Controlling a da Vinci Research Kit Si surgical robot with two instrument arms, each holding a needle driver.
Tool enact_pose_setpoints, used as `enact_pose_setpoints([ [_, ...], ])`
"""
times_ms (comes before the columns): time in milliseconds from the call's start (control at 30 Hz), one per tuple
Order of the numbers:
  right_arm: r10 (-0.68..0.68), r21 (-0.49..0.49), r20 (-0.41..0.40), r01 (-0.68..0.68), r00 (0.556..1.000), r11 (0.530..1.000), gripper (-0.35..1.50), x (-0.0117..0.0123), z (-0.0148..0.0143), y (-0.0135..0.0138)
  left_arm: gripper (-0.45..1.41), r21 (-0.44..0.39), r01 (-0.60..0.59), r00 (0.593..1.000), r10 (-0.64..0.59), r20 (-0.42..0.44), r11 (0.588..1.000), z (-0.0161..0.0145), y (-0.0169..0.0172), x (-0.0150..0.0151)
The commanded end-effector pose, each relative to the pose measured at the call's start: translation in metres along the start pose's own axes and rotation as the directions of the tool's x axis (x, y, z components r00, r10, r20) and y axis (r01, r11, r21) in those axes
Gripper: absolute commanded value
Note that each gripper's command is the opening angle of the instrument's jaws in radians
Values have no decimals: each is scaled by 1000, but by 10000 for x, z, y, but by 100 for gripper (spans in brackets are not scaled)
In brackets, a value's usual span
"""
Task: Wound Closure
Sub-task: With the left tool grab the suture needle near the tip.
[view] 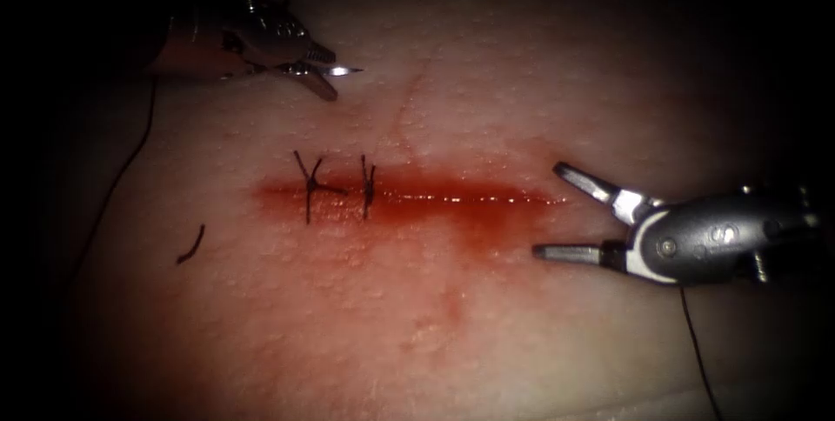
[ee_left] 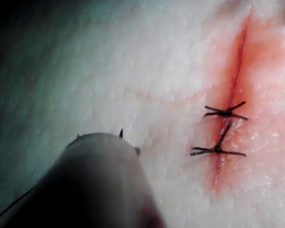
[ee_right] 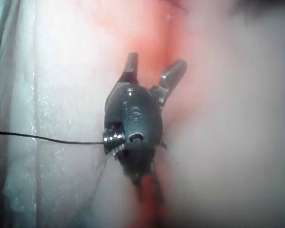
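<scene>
My left tool sits up at the far left of the tissue, well away from the cut, and its jaws are clamped on the needle; the sharp tip pokes out to the right past the jaws, free in the air and not in the tissue, though I cannot tell where along its curve I have it, since most of the body is hidden behind the jaws. In my left wrist view the shaft covers nearly all of that tool and I see little more than a small dark point above it, which may be the needle. My right tool hangs at the right end of the cut with its jaws spread wide, one above and one below the line of the wound, holding nothing; the right wrist view shows the same splayed jaws over the red fluid. Two finished stitches cross the left part of the cut, knotted, with short tails standing up. A dark thread trails down the left side of the tissue from near my left tool, another strand runs down below my right tool, and a short cut end of thread lies loose on the tissue left of the cut
</scene>
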Motion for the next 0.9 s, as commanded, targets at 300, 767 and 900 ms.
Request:
enact_pose_setpoints([
  [300, 3, 2, -7, -3, 1000, 1000, 117, -4, 7, -7, -45, -2, 9, 1000, -9, -3, 1000, 4, -10, 8],
  [767, 152, -2, 16, -152, 988, 988, 93, 11, 7, 9, -45, 122, -265, 945, 283, -166, 956, -37, 8, 28],
  [900, 186, 7, 14, -186, 982, 982, 86, 15, 8, 12, -45, 157, -339, 906, 367, -211, 928, -45, 26, 34],
])
